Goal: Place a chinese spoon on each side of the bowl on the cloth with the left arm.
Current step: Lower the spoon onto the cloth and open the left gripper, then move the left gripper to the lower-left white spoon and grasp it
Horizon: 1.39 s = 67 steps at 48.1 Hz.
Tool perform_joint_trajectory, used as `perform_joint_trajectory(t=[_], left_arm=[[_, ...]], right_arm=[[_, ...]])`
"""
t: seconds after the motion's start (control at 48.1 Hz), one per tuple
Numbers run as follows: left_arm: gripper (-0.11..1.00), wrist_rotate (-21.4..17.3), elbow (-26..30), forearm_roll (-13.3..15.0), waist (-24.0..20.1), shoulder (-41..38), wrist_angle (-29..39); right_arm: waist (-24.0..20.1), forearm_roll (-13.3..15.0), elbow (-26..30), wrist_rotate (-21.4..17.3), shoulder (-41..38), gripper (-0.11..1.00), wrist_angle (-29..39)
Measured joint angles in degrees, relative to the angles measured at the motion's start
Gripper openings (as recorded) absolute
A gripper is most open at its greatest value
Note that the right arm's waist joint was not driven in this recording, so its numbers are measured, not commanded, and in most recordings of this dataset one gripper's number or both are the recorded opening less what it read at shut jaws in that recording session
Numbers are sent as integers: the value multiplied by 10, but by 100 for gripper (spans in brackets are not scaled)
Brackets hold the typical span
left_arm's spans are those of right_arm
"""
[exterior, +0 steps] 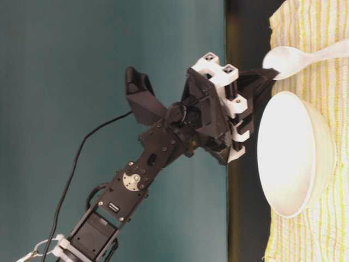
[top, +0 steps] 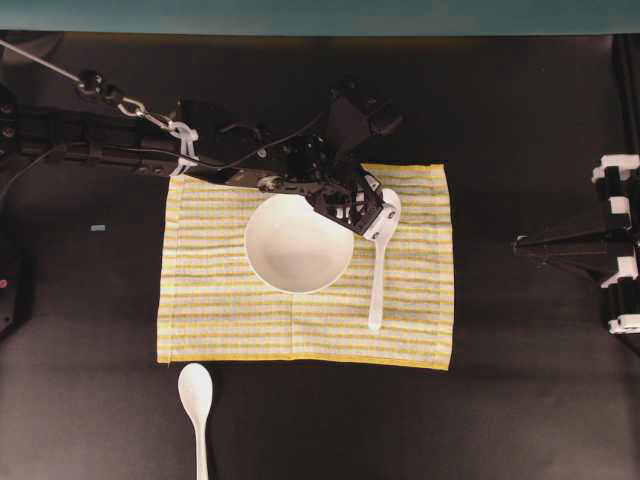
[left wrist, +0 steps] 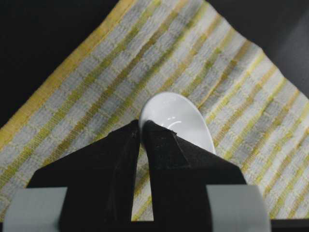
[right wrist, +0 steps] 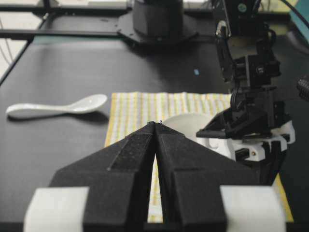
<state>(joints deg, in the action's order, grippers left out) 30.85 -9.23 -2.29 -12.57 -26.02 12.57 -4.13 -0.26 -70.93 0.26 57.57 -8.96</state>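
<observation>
White bowl [top: 297,245], unmarked, plain.

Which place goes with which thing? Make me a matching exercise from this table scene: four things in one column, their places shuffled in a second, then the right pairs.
Things
1. bowl
2. spoon in the left gripper
3. second spoon
4. right gripper

Places or states
A. on the bare black table, off the cloth
B. on the cloth, on the side of the bowl away from the other spoon, its scoop pinched
C. near the middle of the cloth
D. shut, holding nothing

Pairs: 1-C, 2-B, 3-A, 4-D
</observation>
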Motion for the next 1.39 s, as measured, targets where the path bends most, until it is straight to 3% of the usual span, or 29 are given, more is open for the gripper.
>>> perform_joint_trajectory(t=[0.062,0.291,0.395,0.541,0.707,0.832,0.915,0.998,1.143,1.247,1.393], left_arm=[[15,-2,-2,0,0,-2,-2],[66,-3,-5,1,0,-3,-3],[82,-4,-5,0,0,8,8],[82,-4,-13,1,9,69,16],[80,-3,-49,0,53,171,17],[80,5,-116,0,120,265,23],[80,14,-190,0,163,322,25],[80,47,-272,0,196,361,22],[80,151,-402,0,273,418,-8],[80,211,-463,0,311,427,-37],[80,228,-508,0,356,425,-63]], right_arm=[[0,0,-1,0,-1,1,0],[0,0,-4,0,0,1,1],[0,0,-5,0,-1,1,1],[0,0,-5,-1,0,1,6],[0,0,-5,-1,-1,1,12],[0,0,-5,-1,0,1,17],[0,0,-6,-1,1,1,19],[0,-2,-6,-1,1,1,22],[0,-5,-8,-2,1,1,31],[0,-6,-8,-2,2,1,33],[0,-6,-9,-2,2,1,33]])
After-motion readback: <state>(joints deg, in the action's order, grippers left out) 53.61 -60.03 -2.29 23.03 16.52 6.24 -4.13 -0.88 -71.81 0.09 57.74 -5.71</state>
